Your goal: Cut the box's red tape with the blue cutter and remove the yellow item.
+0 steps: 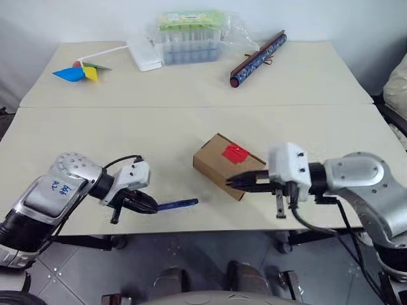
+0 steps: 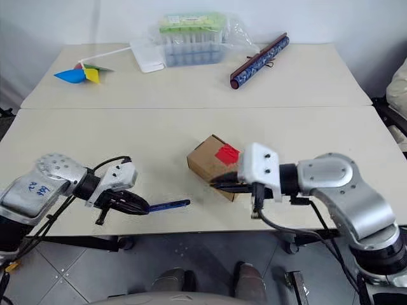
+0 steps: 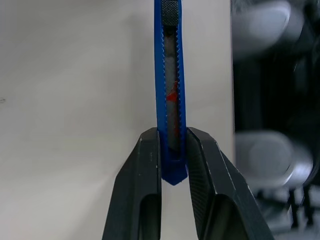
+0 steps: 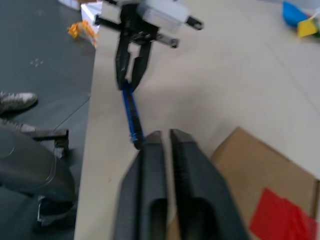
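The cardboard box [image 1: 227, 166] sat on the near desk [image 1: 127, 136], turned at an angle, not far from the front edge, with the red tape [image 1: 235, 152] across its closed top. No yellow item could be seen at the box; the flaps were shut.

The left gripper [image 1: 151, 205] hung just above the desk's front edge at the near left, its jaws clamped on one end of the blue cutter [image 1: 179, 204]. The cutter stuck out level towards the box, running along the desk close to the front edge, its tip well apart from the box's near corner. In the left wrist view the cutter [image 3: 170, 90] stood straight out between the two black fingers [image 3: 145, 190], gripped at its blunt end, with the desk's edge just beside it.

The right gripper [image 1: 236, 182] was at the box's near side, jaws closed together with nothing between them, the tips up in the air, higher than the box and clear of the cardboard. The right wrist view showed the shut fingers [image 4: 150, 190] beside the box's corner [image 4: 260, 170] and red tape [image 4: 282, 215].

Bare desk lay between the cutter tip and the box, and wide open surface stretched behind the box up to the seam with the far desk. On the far desk lay a pinwheel [image 1: 81, 71], a clear case of tubes [image 1: 191, 37] and a dark patterned roll [image 1: 257, 58], all well apart from the box.
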`<state>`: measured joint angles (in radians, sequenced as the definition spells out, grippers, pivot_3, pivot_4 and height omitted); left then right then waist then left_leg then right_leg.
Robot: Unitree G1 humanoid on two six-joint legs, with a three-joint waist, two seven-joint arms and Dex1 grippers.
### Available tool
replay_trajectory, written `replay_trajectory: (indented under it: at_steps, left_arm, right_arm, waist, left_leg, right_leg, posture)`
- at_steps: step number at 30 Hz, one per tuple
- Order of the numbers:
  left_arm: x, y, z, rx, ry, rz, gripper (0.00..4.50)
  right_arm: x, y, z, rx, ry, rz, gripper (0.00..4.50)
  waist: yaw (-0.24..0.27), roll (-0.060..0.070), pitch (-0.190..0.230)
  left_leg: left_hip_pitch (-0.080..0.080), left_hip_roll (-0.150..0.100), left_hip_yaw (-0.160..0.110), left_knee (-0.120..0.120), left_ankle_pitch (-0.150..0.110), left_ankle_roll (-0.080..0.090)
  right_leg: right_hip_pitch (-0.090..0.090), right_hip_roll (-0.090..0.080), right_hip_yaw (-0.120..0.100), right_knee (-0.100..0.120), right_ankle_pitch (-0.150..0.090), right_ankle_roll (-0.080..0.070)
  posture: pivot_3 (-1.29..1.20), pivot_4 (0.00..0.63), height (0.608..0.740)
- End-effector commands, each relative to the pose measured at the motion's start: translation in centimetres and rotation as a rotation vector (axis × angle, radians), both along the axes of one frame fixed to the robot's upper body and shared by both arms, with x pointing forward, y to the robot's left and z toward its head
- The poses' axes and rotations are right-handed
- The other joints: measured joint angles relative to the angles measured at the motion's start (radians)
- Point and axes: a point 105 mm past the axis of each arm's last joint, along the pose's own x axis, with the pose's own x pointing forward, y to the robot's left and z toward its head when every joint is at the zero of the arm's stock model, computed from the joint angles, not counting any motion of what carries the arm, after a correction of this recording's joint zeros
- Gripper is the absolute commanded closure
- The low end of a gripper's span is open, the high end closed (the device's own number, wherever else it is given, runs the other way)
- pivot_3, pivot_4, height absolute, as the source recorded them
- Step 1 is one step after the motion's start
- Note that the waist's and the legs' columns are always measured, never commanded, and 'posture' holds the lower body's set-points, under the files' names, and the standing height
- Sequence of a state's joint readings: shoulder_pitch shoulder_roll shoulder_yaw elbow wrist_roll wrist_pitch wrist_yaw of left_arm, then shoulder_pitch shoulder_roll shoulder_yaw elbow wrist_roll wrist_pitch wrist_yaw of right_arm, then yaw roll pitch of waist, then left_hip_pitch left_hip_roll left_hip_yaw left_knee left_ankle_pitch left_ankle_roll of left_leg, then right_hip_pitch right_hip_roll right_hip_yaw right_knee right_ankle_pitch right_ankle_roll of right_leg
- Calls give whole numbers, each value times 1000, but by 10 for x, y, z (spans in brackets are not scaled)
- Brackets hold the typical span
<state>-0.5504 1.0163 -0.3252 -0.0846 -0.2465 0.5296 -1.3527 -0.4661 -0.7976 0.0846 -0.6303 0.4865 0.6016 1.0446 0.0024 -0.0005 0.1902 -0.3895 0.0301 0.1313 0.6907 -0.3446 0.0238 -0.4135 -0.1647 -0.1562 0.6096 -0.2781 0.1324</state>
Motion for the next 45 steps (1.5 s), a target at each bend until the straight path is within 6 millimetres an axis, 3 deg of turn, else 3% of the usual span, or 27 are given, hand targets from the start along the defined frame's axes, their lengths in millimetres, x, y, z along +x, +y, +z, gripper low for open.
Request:
replay_trajectory:
  at_steps: [1, 3, 7, 17, 23, 37, 45]
  left_arm:
    - [8, 0, -1, 90, -86, -114, 4113]
    - [10, 1, -4, 108, -101, -133, 4113]
    - [14, -7, -6, 125, -149, -185, 4113]
    - [-5, -5, -10, 141, -109, -215, 4113]
    - [-20, 0, -11, 150, -50, -215, 4113]
    - [-18, 9, -18, 198, -31, -144, 4113]
    - [-23, 6, -19, 187, -10, -142, 4113]
  right_arm:
    - [-9, 16, -5, 5, -65, 40, 4488]
    - [-11, 22, -12, -7, -62, 53, 4488]
    - [-17, 45, -51, -113, -40, 116, 4488]
    - [-4, 78, -72, -160, -156, 153, 4488]
    - [-1, 87, -85, -195, -204, 217, 4488]
    - [-3, 81, -104, -261, -221, 287, 4488]
    - [7, 79, -115, -288, -225, 270, 4488]
  waist:
    - [-1, 0, 0]
    - [-2, 0, 0]
    - [-1, 0, 0]
    - [-6, 0, 0]
    - [-9, 0, 0]
    - [-9, 0, 0]
    - [-13, 0, 0]
  left_leg:
    - [0, 0, 0, 0, 0, 0]
    - [0, 0, 0, 1, 0, 0]
    - [1, 0, -1, 2, 0, 0]
    - [0, 1, -1, 8, 0, 2]
    - [0, 2, -2, 7, 0, 1]
    - [2, 2, -2, 7, 0, 1]
    - [3, 2, -1, 8, 1, 1]
  right_leg:
    - [0, 0, 0, 0, 0, 0]
    - [0, 0, 0, 1, 0, 0]
    - [1, 0, 0, 1, 0, 0]
    - [3, 0, 1, 4, 0, 0]
    - [1, 0, 0, 6, 0, 0]
    - [1, 0, 1, 8, -1, -1]
    - [2, 0, 1, 10, -1, -2]
  posture:
    - [0, 150, 740]
    - [0, 150, 740]
    - [0, 150, 740]
    - [0, 150, 740]
    - [0, 150, 740]
    - [0, 150, 740]
    - [0, 150, 740]
